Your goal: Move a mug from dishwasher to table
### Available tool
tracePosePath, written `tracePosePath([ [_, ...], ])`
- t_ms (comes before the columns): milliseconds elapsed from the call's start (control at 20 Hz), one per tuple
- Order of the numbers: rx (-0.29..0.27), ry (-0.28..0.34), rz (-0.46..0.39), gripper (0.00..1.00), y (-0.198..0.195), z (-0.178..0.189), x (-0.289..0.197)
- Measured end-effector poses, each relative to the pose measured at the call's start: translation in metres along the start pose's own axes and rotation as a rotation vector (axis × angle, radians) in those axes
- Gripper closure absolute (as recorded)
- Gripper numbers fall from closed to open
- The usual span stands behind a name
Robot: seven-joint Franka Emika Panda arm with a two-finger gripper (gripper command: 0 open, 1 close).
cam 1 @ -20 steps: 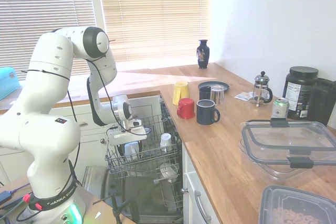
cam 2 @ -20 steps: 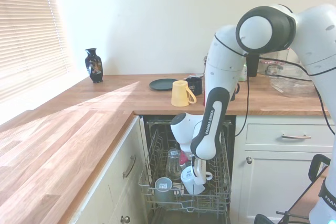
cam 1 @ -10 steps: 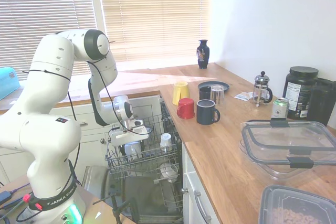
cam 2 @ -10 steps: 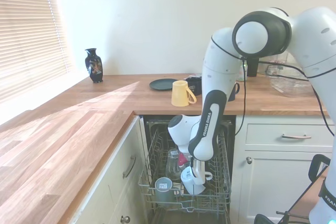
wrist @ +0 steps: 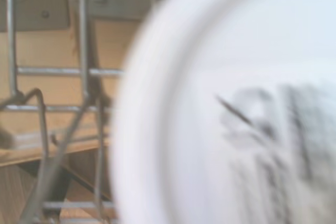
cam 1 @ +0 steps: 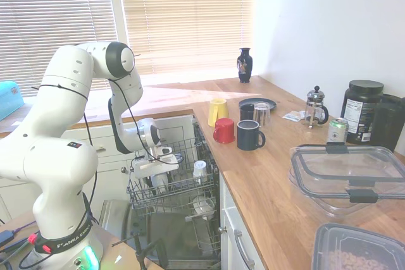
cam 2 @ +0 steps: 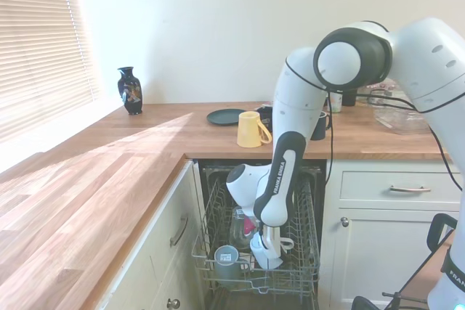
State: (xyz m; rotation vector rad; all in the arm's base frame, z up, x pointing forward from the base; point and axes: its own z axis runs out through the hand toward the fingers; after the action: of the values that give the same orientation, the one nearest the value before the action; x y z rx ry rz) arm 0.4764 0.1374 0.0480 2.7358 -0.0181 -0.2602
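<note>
Mug [cam 2: 263,252] in the dishwasher [cam 2: 290,281] rack now has my jaws lowered right onto it; I cannot tell their state. If they don't hold it yet, gripping the mug comes next.

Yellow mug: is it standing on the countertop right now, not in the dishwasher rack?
Yes, the yellow mug stands on the wooden countertop near its front edge, above the open dishwasher.
</note>
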Motion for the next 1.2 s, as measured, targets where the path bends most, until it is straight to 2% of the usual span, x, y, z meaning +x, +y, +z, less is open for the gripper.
tracePosePath([
  [600,-0.017,-0.009,0.008,1.00,-0.002,-0.002,0.004],
  [1200,0.000,-0.018,0.063,1.00,-0.002,-0.019,0.008],
])
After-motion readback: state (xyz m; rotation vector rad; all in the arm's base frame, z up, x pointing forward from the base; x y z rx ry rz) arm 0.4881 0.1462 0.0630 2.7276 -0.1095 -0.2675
